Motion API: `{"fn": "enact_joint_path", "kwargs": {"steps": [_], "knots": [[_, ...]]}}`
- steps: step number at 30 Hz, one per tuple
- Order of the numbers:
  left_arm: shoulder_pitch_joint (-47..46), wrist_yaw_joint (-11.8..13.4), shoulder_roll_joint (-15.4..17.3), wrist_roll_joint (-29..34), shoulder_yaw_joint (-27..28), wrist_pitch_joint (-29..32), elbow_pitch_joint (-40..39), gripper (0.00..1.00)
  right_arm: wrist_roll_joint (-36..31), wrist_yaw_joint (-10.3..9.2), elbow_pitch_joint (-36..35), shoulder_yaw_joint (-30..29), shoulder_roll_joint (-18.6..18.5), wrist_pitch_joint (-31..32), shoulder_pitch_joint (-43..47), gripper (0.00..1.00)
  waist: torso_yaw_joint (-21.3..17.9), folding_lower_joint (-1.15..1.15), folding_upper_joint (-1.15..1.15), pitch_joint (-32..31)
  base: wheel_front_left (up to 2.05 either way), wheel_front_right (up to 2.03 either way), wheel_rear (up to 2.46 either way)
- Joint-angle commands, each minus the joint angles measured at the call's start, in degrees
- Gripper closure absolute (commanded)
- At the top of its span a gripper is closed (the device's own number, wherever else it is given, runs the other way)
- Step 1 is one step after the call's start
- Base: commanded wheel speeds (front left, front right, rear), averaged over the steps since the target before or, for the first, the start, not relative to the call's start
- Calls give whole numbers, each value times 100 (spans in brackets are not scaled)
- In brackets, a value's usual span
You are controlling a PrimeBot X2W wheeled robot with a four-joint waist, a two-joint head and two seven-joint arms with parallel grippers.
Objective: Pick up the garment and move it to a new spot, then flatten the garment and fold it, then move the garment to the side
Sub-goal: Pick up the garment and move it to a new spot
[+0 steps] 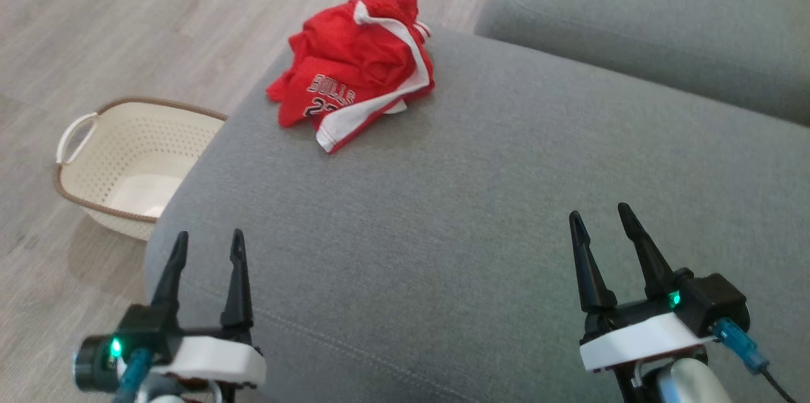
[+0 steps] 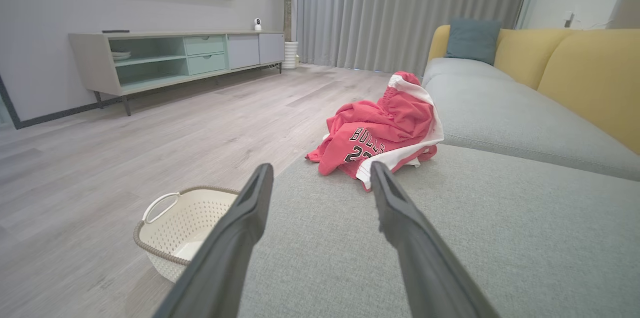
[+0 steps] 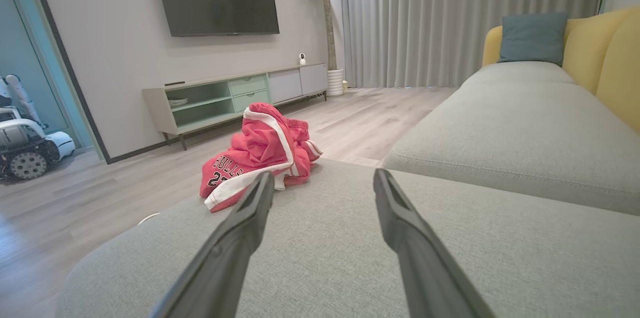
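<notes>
My left gripper [image 1: 209, 235] and my right gripper [image 1: 599, 212] hung nearest, low over the grey sofa seat [image 1: 455, 219]. Each had its two dark fingers spread apart with nothing between them.

I judged that none of the task was done. The garment [image 1: 354, 68] lay untouched in a heap, so the pick-up, the move to a new spot, the flattening, the folding and the setting aside were all left to do.

The garment sat well ahead of both grippers. It was beyond the tips of my left one and a little to its right, and ahead and far to the left of my right one. It rested close to the seat's far left edge, apart from either gripper.

It was red with broad white trim, bunched and creased, with one banded edge trailing toward me. "BULLS" showed in pale letters above a number half lost in a fold. I could not tell its front from its back.

A cream basket [image 1: 126, 156] stood on the floor, left of my left gripper.
</notes>
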Motion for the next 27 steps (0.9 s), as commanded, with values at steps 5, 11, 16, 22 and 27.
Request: {"fn": "enact_joint_path", "kwargs": {"steps": [5, 11, 16, 22, 27], "knots": [[-931, -132, 357, 103, 390, -69, -356, 0, -168, -5, -272, 95, -41, -62, -429, 0, -382, 0, 0, 491, 0, 0, 0], [-2348, -428, 904, 175, 555, -56, -224, 0, -393, -5, -372, 28, -41, -62, -741, 0, -867, 0, 0, 1204, 0, 0, 0], [-3667, -739, 1403, 252, 511, 436, 355, 0, -503, -5, -467, 36, -41, -62, -1050, 0, -1314, 0, 0, 1786, 0, 0, 0], [-4856, -1011, 1799, 83, 277, 1218, 1393, 0, -512, -5, -578, 27, -41, -62, -1357, 0, -1781, 0, 0, 2313, 0, 0, 0], [-5396, -1065, 2025, -145, 248, 1722, 2244, 0, -480, -5, -655, 26, -41, -62, -1507, 0, -2070, 0, 0, 2583, 0, 0, 0]]}}
